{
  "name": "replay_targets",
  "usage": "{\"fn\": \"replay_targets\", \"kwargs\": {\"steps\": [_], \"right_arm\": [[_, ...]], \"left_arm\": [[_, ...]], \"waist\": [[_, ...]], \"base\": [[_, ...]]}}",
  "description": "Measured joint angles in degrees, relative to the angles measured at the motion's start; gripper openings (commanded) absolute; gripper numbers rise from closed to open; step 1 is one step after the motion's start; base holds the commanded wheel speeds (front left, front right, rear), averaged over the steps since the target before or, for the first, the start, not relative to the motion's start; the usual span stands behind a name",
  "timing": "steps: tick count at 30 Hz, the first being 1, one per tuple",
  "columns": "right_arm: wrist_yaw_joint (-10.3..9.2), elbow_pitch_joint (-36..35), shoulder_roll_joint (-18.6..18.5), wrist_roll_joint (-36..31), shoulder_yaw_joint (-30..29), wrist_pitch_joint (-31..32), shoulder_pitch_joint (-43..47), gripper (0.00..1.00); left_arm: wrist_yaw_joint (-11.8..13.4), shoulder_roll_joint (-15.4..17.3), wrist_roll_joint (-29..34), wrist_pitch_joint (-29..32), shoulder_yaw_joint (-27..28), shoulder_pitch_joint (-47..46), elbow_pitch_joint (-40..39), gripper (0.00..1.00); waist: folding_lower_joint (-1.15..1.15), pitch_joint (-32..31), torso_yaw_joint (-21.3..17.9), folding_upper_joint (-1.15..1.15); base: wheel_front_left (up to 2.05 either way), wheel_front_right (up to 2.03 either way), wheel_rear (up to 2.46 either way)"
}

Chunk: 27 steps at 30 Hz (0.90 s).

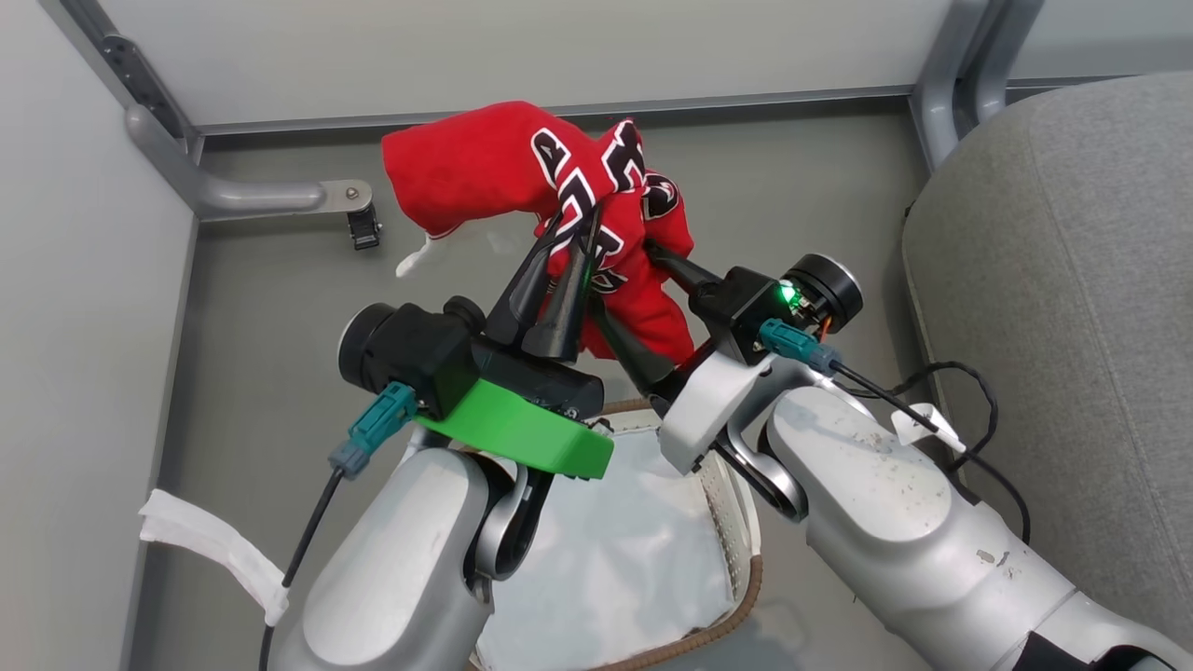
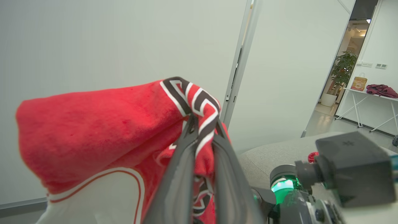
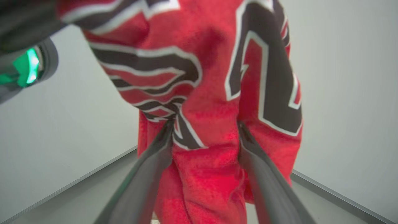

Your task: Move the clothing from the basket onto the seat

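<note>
Closest in the head view are the left forearm (image 1: 401,568) and right forearm (image 1: 885,522), rising on either side of the basket (image 1: 741,596). Its brown rim and perforated wall show between them, and its white liner cloth (image 1: 606,559) lies bare inside. Above and beyond the basket's far rim, the left gripper (image 1: 578,224) has its jaws pressed together, pinching a fold of the red jersey (image 1: 485,158) at the black-and-white lettering. The jersey hangs in the air, off the basket, its white-trimmed edge drooping to the basket's far left over the grey floor (image 1: 280,326).

The right gripper (image 1: 620,280) reaches in from the basket's right, jaws spread wide with the cloth's lower hanging part between them. In the right wrist view both fingers (image 3: 146,174) flank the fabric, and whether they press it cannot be told.

Right of the basket the seat (image 1: 1072,280) presents its rounded edge, a narrow strip of floor apart from the rim. Left of the basket the floor runs open to a wall panel (image 1: 75,280). Farther back on that side a metal bracket (image 1: 270,196) sits low by the wall.
</note>
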Motion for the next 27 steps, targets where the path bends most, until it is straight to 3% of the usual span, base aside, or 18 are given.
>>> {"fn": "replay_targets", "kwargs": {"steps": [1, 18, 19, 20, 21, 27], "right_arm": [[0.0, 0.9, 0.0, 0.3, 0.2, 0.0, -0.3, 0.0], [0.0, 0.6, 0.0, 2.7, -3.1, 0.0, -0.8, 0.0], [0.0, 0.1, 0.0, 2.5, -3.5, 0.0, -0.5, 0.0], [0.0, -0.5, 0.0, 2.4, -4.1, 0.0, -0.4, 0.0], [0.0, -1.0, 0.0, 2.4, -4.6, 0.0, -0.1, 0.0], [0.0, -4.9, 0.0, 1.5, -8.6, 0.1, 3.0, 0.0]], "left_arm": [[0.0, 0.0, -0.1, 0.0, -0.2, 0.0, -0.1, 0.0], [0.3, 0.0, -0.3, 0.0, 0.4, -0.3, -0.4, 0.0], [0.5, 0.0, 0.1, 0.0, 0.4, -0.3, -0.1, 0.17], [0.6, 0.0, 0.3, 0.0, 0.6, -0.3, 0.1, 0.7], [0.8, 0.0, 1.0, 0.0, 0.9, -0.3, 0.4, 1.0], [0.1, 0.0, 6.2, -0.1, 2.7, 0.0, 2.6, 1.0]], "waist": [[0.0, 0.1, 0.2, 0.0], [0.0, 0.7, 0.8, 0.0], [0.0, 0.7, 0.5, 0.0], [0.0, 0.8, 0.3, 0.0], [0.0, 0.8, 0.0, 0.0], [0.0, 1.2, -3.1, 0.0]], "base": [[0.0, 0.0, 0.0], [0.0, 0.0, 0.0], [0.0, 0.0, 0.0], [0.0, 0.0, 0.0], [0.0, 0.0, 0.0], [0.0, 0.0, 0.0]]}}
